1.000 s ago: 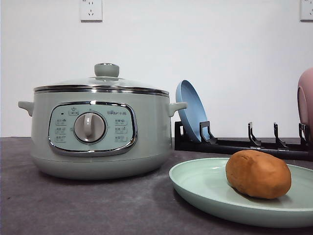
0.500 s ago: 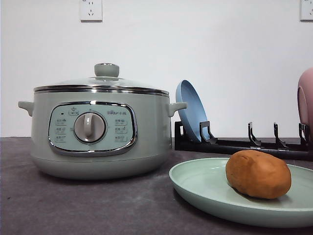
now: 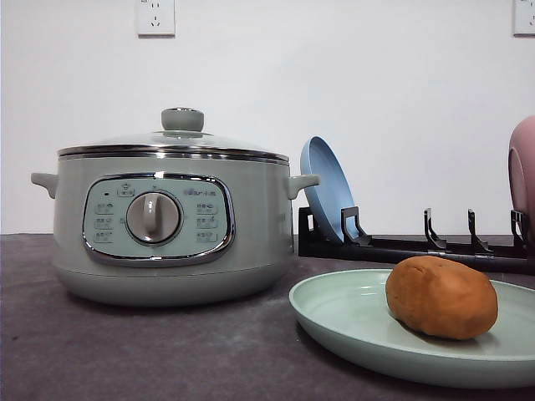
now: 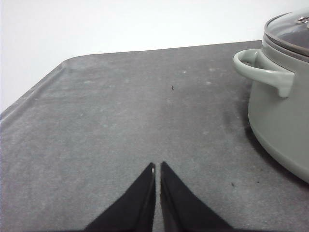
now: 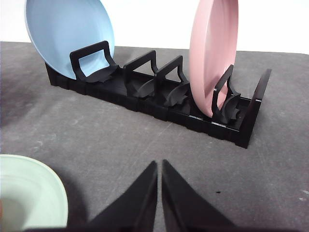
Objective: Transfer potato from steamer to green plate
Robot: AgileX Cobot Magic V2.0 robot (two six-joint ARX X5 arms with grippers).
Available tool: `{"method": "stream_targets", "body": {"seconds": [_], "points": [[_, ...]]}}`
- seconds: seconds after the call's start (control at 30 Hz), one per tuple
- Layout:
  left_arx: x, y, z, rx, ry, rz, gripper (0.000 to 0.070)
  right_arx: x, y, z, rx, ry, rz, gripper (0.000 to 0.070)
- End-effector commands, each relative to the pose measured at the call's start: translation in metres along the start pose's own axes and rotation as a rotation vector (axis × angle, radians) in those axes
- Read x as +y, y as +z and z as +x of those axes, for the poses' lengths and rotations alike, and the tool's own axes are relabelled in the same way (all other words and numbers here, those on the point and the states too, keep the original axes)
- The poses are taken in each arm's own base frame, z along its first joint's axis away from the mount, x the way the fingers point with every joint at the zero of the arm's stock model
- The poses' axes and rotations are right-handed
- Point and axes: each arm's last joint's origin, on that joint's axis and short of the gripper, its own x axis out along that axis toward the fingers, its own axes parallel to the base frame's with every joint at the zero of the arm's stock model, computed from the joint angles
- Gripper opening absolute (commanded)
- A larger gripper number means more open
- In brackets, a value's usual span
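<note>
Pale sage-green steamer [image 3: 171, 225] with chrome rim and chrome-edged panel, grey dial, green knob on clear glass lid. Orange-brown potato [image 3: 440, 296]. Matte pale mint green plate [image 3: 351, 322]. Light blue plate [image 5: 70, 36] and pink dish [image 5: 212, 53] in black rack [image 5: 159, 96]. Dark grey, faintly speckled table [image 4: 120, 106]. White wall [image 3: 401, 92]. Black gripper fingers [image 4: 140, 203]

I can read no text for certain. The steamer [image 3: 171, 221] has a control panel [image 3: 157, 219] with small icons and tiny labels around its dial [image 3: 154, 218], plus a short brand mark above, all too small to make out.
</note>
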Motion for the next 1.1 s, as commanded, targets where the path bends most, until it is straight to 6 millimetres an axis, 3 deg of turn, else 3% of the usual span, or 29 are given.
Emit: {"method": "stream_targets", "body": {"seconds": [0.0,1.07], "points": [[-0.0005,-0.0071,0.0019,0.026,0.002,0.005,0.0011,-0.0001,-0.0006,0.0003,-0.005,0.0,-0.003,0.0001],[-0.0005,-0.0071,0.0019,0.026,0.002,0.005,0.0011,-0.0001,-0.0006,0.0003,-0.005,0.0,-0.003,0.0001]]}}
